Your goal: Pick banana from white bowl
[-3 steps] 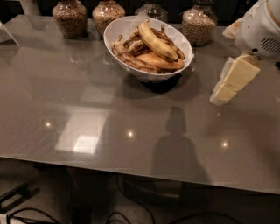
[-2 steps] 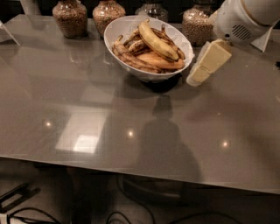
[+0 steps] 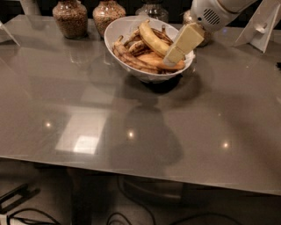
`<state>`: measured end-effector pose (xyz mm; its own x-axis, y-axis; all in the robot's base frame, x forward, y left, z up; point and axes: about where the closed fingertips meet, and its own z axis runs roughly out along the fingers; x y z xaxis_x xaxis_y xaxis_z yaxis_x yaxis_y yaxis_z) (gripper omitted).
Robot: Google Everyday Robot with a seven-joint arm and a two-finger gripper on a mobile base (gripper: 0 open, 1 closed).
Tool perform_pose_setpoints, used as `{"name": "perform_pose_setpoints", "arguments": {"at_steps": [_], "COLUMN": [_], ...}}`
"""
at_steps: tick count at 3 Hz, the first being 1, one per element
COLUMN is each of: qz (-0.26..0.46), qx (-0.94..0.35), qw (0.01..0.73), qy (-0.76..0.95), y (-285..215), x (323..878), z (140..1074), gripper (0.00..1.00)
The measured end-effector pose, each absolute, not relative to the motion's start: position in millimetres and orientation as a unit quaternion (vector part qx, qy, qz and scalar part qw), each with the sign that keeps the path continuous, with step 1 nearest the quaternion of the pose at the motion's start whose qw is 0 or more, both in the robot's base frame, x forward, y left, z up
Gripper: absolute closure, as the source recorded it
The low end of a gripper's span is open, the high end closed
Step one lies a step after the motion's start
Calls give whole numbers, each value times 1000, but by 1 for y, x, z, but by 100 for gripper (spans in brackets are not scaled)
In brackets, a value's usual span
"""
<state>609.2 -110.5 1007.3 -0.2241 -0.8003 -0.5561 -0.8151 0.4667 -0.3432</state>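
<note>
The white bowl (image 3: 117,30) stands at the back middle of the grey table. It holds several bananas. The bright yellow curved banana (image 3: 151,38) lies on top, slanting from upper left to lower right. Brown overripe bananas (image 3: 129,56) and an orange-tinted one (image 3: 153,60) lie beneath it. My gripper (image 3: 174,53) comes in from the upper right on a white arm. Its cream-coloured fingers (image 3: 184,41) hang over the right side of the bowl, right next to the yellow banana's lower end.
Glass jars of grains stand behind the bowl: one at the far left (image 3: 70,17), one beside it (image 3: 107,13), another behind the bowl (image 3: 153,9). A white stand (image 3: 263,24) is at the back right. Cables lie on the floor below the table's front edge.
The gripper has moved left and toward the bowl, from beside the table's right part to over the bowl's right side. The camera view has not changed.
</note>
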Motion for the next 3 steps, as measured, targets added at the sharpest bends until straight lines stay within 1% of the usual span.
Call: {"name": "perform_pose_setpoints", "arguments": {"at_steps": [1,2,3], "qz": [21,50,73], "qx": [-506,-485,-469], "qw": [375,419,441], "qy": [777,766,762], "y": [-98,-67,-42], "x": [620,647,667], "z": [1003,996,987], "gripper": [0,0,4]}}
